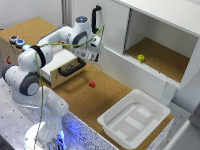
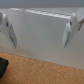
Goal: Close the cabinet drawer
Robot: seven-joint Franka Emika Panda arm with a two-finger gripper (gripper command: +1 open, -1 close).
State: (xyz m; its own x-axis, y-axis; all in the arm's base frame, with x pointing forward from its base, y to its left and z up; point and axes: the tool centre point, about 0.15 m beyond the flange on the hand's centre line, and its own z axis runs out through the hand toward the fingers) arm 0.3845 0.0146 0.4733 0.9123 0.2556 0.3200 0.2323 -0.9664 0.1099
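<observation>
The cabinet [image 1: 10,47], a low light-wood box with a cork top and round coloured buttons, stands at the exterior view's left. Its cabinet drawer [image 1: 56,71] is pulled out, with a white inside and a light wood front that carries a black bar handle [image 1: 72,68]. My gripper [image 1: 93,58] hangs just beyond the drawer front, on the exterior view's right of the handle, and touches nothing. In the wrist view both fingers [image 2: 69,29] stand wide apart with nothing between them, so my gripper [image 2: 37,31] is open. Behind it are a white panel and the cork floor.
A small red block [image 1: 92,84] lies on the cork floor in front of the drawer. A white plastic tub [image 1: 134,117] sits at the lower right. The white shelf cupboard [image 1: 165,20] holds a yellow block [image 1: 141,58]; its tall door has a vertical black handle [image 1: 96,15].
</observation>
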